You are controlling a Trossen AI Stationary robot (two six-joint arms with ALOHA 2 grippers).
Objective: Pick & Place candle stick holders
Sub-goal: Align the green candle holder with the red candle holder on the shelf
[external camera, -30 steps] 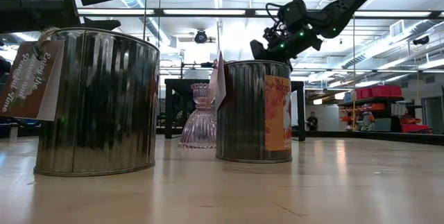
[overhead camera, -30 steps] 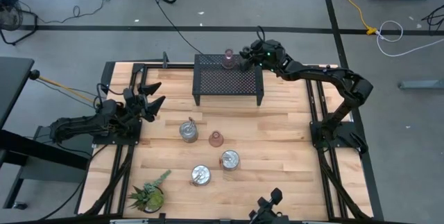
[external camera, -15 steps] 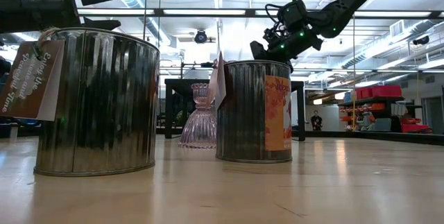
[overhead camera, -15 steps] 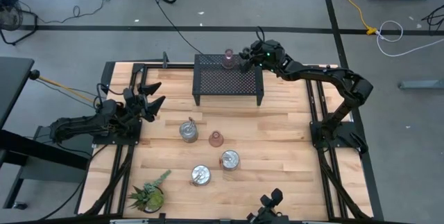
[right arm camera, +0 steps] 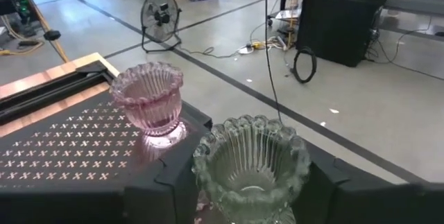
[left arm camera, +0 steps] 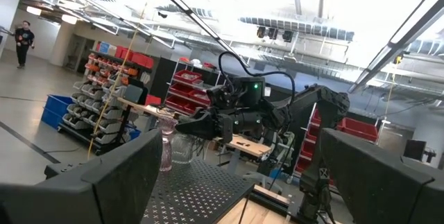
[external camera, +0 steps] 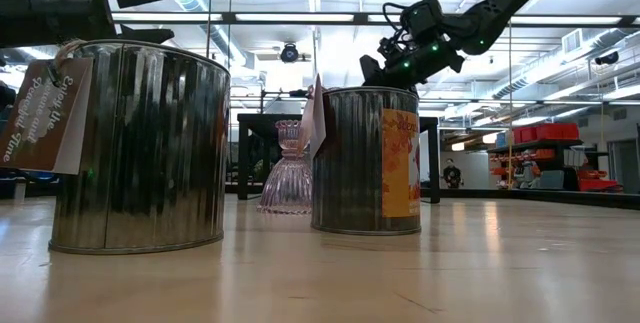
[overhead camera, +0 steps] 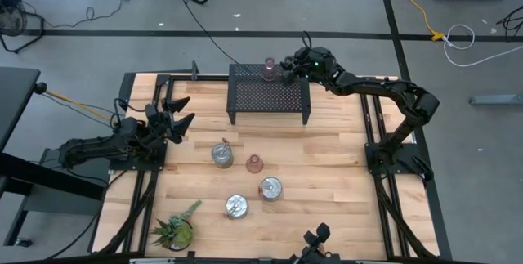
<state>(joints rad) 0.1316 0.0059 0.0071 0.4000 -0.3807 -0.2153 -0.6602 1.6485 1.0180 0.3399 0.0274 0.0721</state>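
My right gripper is over the far right corner of the black mesh rack, part open and opening around a clear, faintly olive fluted cup. A pink fluted cup stands by its base on the rack just beside it. On the table stand three silvery round holders and a small pink holder. My left gripper is open and empty at the table's left edge, pointing toward the rack. My right gripper is letting go of the clear cup, its lower body still between the two fingers, one on each side. The fingers come level from the table's right side. The cup stays upright, mouth up; whether its base rests on the rack, I cannot tell.
A spiky green potted plant stands at the near left corner. The rack's mesh top has free room left of the pink cup. In the low view two silvery holders stand close, with the pink holder between them.
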